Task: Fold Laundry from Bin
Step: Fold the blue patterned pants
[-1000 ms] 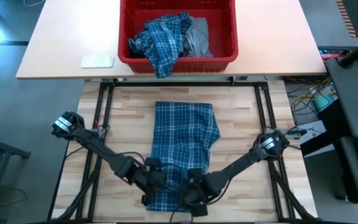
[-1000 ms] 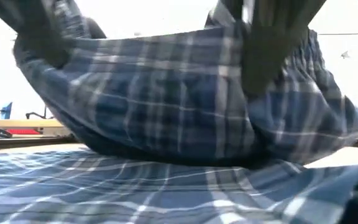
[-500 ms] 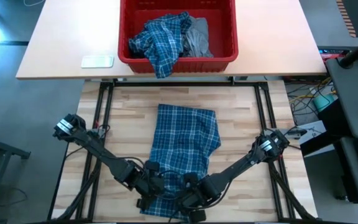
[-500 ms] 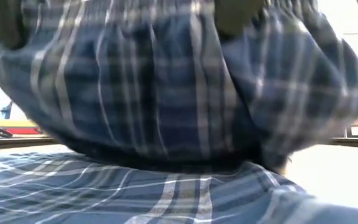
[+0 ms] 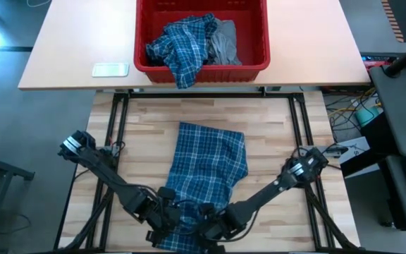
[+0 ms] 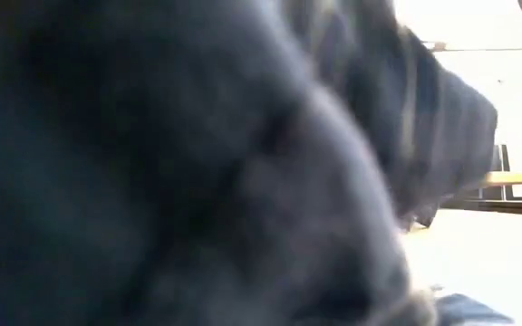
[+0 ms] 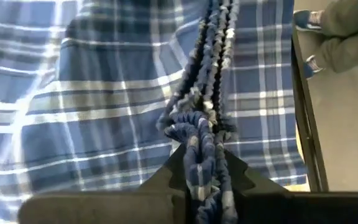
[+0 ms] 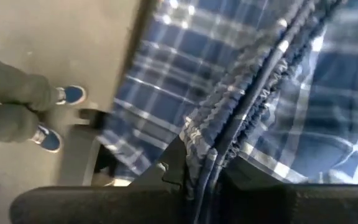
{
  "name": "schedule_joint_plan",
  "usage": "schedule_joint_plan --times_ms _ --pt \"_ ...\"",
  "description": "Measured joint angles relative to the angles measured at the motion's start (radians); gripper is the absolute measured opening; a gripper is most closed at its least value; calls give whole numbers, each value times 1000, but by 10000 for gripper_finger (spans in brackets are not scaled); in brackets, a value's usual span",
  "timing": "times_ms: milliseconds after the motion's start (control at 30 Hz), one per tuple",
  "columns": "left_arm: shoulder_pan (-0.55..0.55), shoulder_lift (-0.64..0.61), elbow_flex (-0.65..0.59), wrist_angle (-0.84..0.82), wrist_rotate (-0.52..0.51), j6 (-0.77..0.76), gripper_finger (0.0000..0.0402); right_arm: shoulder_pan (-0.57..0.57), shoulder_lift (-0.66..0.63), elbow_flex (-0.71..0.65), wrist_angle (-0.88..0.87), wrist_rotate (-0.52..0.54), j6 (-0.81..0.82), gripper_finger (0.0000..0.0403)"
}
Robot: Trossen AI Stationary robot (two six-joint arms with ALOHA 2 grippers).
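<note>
I have the left gripper (image 7: 205, 186) and right gripper (image 8: 199, 177) clamped on the blue-and-white plaid garment's (image 5: 210, 166) gathered hem at the wooden worktop's (image 5: 146, 134) near edge; uneven pulling could skew it.

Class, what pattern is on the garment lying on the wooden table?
Blue-and-white plaid garment, clearest in the high view.

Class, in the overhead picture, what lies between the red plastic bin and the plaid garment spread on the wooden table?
In the high view, the pale desk's edge, a black metal bar and a strip of bare wooden table separate the red plastic bin from the spread blue-and-white plaid garment.
</note>
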Motion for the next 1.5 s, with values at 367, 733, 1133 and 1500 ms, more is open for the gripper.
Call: schedule_joint_plan --times_ms 367,733,1133,1500 --pt "-10 -29 -18 -125 240 -100 193 -4 7 91 -86 -90 50 215" --pt "177 -93 -51 45 -138 -120 261 -74 -149 123 -454 200 104 322" --pt "364 -81 -410 402 -189 -228 247 -246 -135 -372 -246 186 138 300" --pt "676 -80 -526 604 -320 -151 247 -496 -212 -533 -204 173 -207 299"
